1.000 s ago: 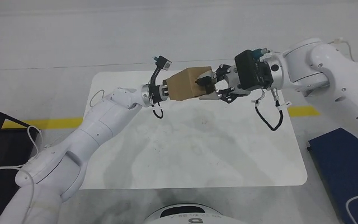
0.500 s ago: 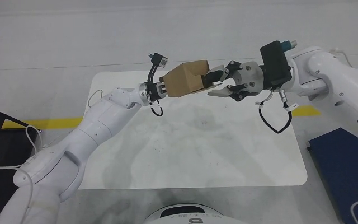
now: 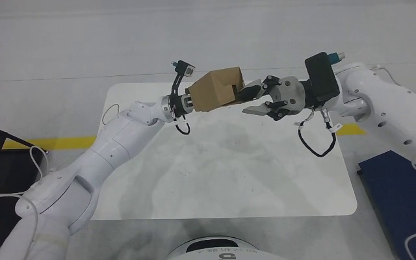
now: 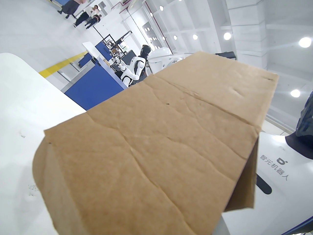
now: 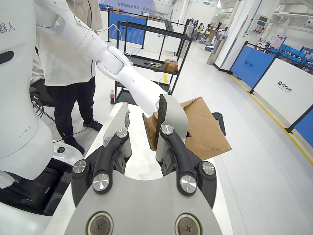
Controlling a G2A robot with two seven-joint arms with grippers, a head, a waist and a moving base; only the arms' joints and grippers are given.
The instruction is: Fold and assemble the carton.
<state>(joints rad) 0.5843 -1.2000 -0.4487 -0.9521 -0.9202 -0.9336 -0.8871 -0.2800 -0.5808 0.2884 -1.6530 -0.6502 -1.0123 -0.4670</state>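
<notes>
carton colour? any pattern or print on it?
Plain brown cardboard, creased, no print that I can see. The carton shows best in the left wrist view.

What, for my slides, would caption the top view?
Left gripper holds the brown carton over the table; open right gripper at its end.

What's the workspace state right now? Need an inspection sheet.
Surface: white table, faint scuffs.
Job's things: one brown carton, partly folded, held in the air over the table's far edge.
Clutter: nothing seen.
Grippers: left gripper shut on one end of the carton; right gripper open at the other end, a flap edge between its fingers.
Cables: black cable loops under the right wrist; white cable runs along the left arm.
Surroundings: yellow line on the floor; raised blue bench or cabinet at the right; black rack with more boxes behind.
</notes>
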